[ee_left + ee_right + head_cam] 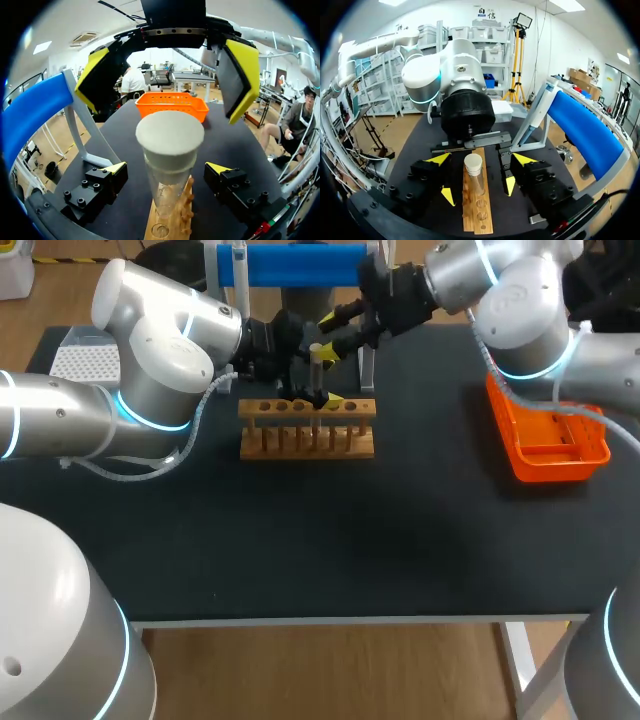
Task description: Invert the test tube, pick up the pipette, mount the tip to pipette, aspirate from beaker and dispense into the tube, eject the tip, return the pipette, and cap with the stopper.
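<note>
- Black table [350,540]: wooden rack [306,430] in the middle, orange basket [520,455] at my right.
- Test tube [167,192] stands upright in the rack, white stopper [170,137] on it.
- My left gripper [166,170] has its fingers apart, flanking the tube.
- My right gripper [482,159] is spread wide too, near the tube's top.

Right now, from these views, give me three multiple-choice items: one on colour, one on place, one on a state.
1. The basket is: A blue; B orange; C green.
2. The test tube stands: A in the wooden rack; B in the basket; C in neither.
3. The left gripper is: A shut on the tube; B out of view; C open.
Answers: B, its walls are orange; A, the tube rises from a rack hole; C, it stands clear of the tube on both sides.
</note>
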Motion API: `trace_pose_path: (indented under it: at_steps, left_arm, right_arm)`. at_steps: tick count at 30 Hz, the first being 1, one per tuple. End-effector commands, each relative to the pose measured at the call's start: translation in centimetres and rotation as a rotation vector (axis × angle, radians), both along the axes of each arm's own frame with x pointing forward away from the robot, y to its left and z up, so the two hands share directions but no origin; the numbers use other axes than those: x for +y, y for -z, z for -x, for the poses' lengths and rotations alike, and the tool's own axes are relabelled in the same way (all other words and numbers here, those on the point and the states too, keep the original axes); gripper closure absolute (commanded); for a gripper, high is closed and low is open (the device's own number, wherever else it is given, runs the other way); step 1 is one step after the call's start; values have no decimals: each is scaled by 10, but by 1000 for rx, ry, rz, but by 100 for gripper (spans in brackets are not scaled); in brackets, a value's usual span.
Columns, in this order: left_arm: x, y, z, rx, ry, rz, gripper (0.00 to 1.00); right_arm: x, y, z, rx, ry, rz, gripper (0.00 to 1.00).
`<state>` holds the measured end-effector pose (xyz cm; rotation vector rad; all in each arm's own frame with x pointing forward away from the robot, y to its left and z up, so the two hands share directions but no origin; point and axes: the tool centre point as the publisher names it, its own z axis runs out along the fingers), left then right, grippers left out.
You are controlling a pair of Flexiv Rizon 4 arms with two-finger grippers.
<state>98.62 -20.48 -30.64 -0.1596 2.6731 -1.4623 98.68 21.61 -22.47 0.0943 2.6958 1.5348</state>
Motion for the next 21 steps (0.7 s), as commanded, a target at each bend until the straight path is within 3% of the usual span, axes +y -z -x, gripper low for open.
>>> trace_pose_path:
  at_steps: [1, 11, 12, 13, 14, 15, 21]
  left_arm:
    - [0, 0, 0, 0, -1, 0, 0]
    - [0, 0, 0, 0, -1, 0, 0]
    - [0, 0, 0, 0, -1, 0, 0]
    - [0, 0, 0, 0, -1, 0, 0]
    - [0, 0, 0, 0, -1, 0, 0]
    - [0, 0, 0, 0, -1, 0, 0]
    - [0, 0, 0, 0, -1, 0, 0]
  right_arm:
    - [-15, -2, 9, -43, 6, -113, 0]
    - [-24, -16, 11, -120, -12, -341, 0]
    - [-24, -18, 12, -119, -24, -364, 41]
    - [-24, -19, 12, -125, -26, -373, 69]
    - [-23, -21, 13, -136, -34, -391, 89]
    - [-22, -22, 14, -138, -45, -404, 100]
    - [-16, -26, 15, -140, -66, -431, 100]
